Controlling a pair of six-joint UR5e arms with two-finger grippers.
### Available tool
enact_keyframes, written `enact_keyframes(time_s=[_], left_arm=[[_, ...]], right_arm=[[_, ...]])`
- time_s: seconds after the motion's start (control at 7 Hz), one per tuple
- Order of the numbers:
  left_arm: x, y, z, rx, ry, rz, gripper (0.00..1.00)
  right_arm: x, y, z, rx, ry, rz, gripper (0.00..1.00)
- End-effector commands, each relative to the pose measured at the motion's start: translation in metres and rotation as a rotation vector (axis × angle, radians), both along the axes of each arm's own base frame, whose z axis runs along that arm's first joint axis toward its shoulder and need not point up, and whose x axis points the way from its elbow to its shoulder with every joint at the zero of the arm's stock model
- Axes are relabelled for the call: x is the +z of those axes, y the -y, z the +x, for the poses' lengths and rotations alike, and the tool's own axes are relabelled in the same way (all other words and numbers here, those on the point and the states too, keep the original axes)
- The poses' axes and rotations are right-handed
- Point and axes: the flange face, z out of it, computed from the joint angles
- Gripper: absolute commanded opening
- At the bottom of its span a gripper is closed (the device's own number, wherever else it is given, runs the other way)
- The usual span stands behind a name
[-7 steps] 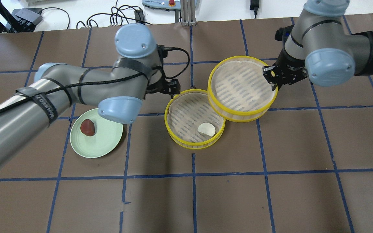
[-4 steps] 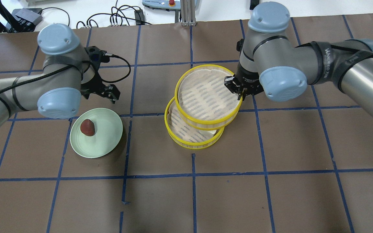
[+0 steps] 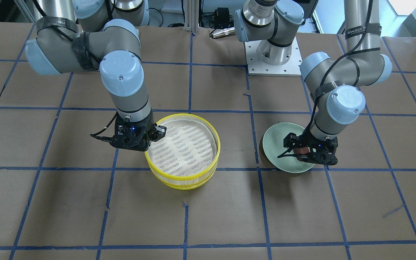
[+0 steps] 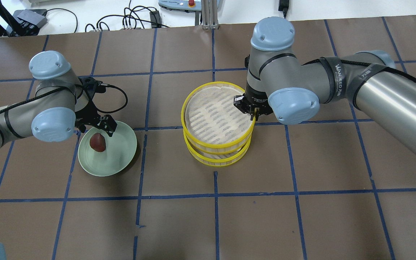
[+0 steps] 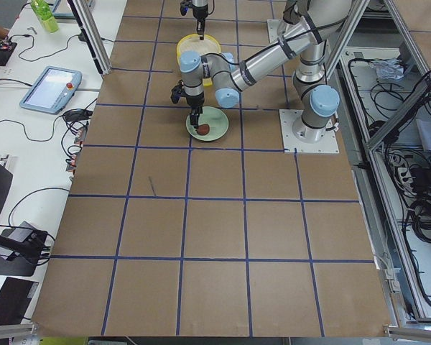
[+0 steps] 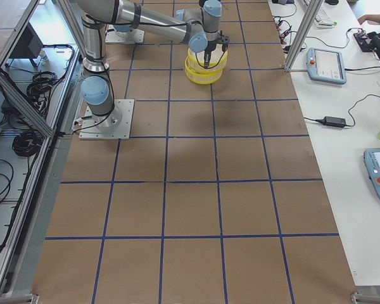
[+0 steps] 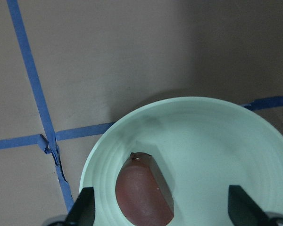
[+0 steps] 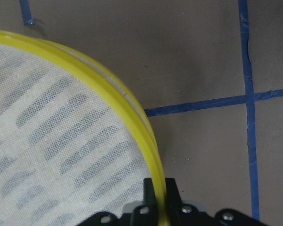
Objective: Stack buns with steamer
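Two yellow-rimmed steamer tiers stand one over the other at mid-table. My right gripper [image 4: 253, 109] is shut on the right rim of the upper tier [image 4: 218, 115], and the rim [image 8: 132, 113] shows pinched between its fingers [image 8: 151, 190]. The lower tier [image 4: 217, 160] lies directly below; I cannot tell whether the two touch. The white bun is hidden under the upper tier. The reddish-brown bun [image 4: 98, 142] lies on the pale green plate [image 4: 119, 153]. My left gripper [image 7: 162, 212] is open above the plate, its fingers [image 7: 82, 207] on either side of the bun [image 7: 144, 193].
The stack [image 3: 182, 150] and plate [image 3: 278, 142] sit about one grid square apart on the brown, blue-taped table. Cables and a control box [image 4: 179, 3] lie beyond the far edge. An operator's tablet [image 5: 50, 86] sits on the side bench.
My right arm carried the upper tier left, over the lower tier, covering the white bun. My left arm swung left and came down over the plate and the brown bun.
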Motion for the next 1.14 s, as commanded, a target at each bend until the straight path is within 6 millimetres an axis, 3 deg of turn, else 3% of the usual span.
enact_keyframes(time_s=[0.0,0.14,0.29,0.43,0.57,0.86,1.0], left_arm=[[-0.016,-0.004,0.004,0.052,0.005,0.061,0.81],[-0.02,-0.009,0.003,0.055,0.001,0.088,0.2],[-0.029,-0.017,0.001,0.07,-0.003,0.11,0.02],[-0.026,-0.015,0.001,0.069,-0.002,0.1,0.01],[-0.009,-0.011,0.001,0.074,0.005,0.061,0.01],[0.066,0.006,-0.018,0.101,0.019,-0.071,0.01],[0.099,0.002,-0.045,0.074,-0.048,-0.085,0.04]], right_arm=[[-0.005,-0.003,0.0,0.001,-0.001,0.006,0.09],[-0.01,-0.006,0.0,0.002,-0.002,0.016,0.09],[-0.012,-0.009,0.001,0.004,-0.002,0.015,0.09],[-0.013,-0.009,0.001,0.004,-0.002,0.016,0.09],[-0.014,-0.011,0.003,0.007,-0.003,0.018,0.1],[-0.014,-0.011,0.004,0.007,0.0,0.019,0.12],[-0.014,-0.011,0.004,0.007,-0.001,0.018,0.31]])
